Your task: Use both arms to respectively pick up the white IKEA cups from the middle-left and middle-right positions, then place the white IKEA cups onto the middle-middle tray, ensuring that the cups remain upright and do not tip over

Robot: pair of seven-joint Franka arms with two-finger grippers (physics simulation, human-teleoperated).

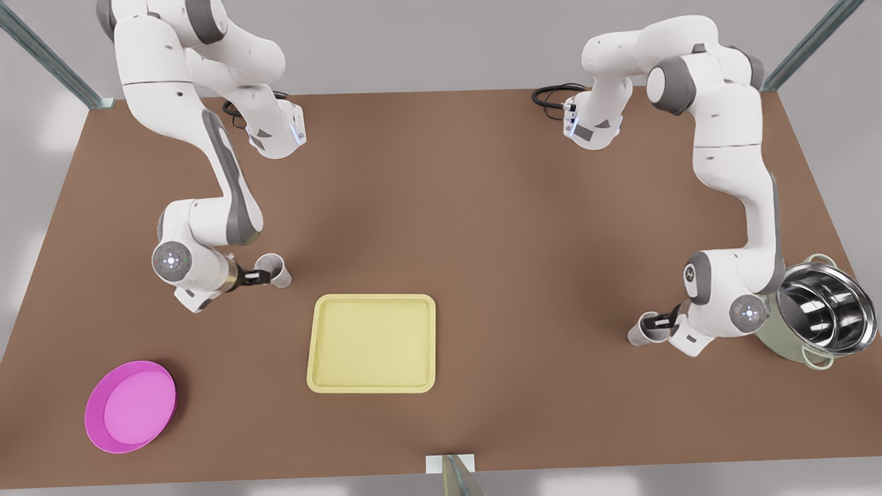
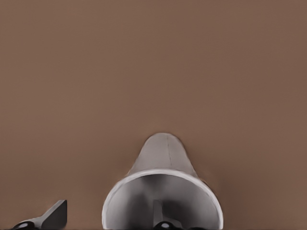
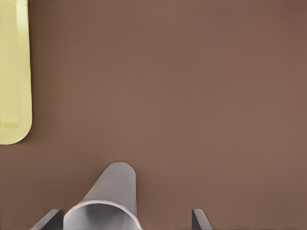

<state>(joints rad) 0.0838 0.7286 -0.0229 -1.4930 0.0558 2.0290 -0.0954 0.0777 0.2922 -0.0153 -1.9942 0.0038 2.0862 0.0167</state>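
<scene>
Well, the broad brown table (image 1: pixel 482 207) is carrying everything. Two white jointed arms are bending down over it, the right arm (image 1: pixel 231 179) on the front view's left and the left arm (image 1: pixel 751 186) on the front view's right. A big shiny steel pot (image 1: pixel 823 310) is sitting just behind the left arm's wrist. The flat pale yellow tray (image 1: pixel 372 344) is lying in the middle, with a round magenta-pink bowl (image 1: pixel 131 406) well off to its left in the front view.

One small white tapered cup (image 1: pixel 274 269) is standing near the tray's corner. The right gripper (image 1: pixel 256 277) is straddling it with its fingers (image 3: pixel 199 219) spread wide, gripping nothing.

The second white cup (image 1: pixel 641 332) is standing far from the tray. The left gripper (image 1: pixel 663 321) is reaching over it, parted and not pinching, one finger (image 2: pixel 53 215) outside the rim and a dark tip seemingly inside.
</scene>
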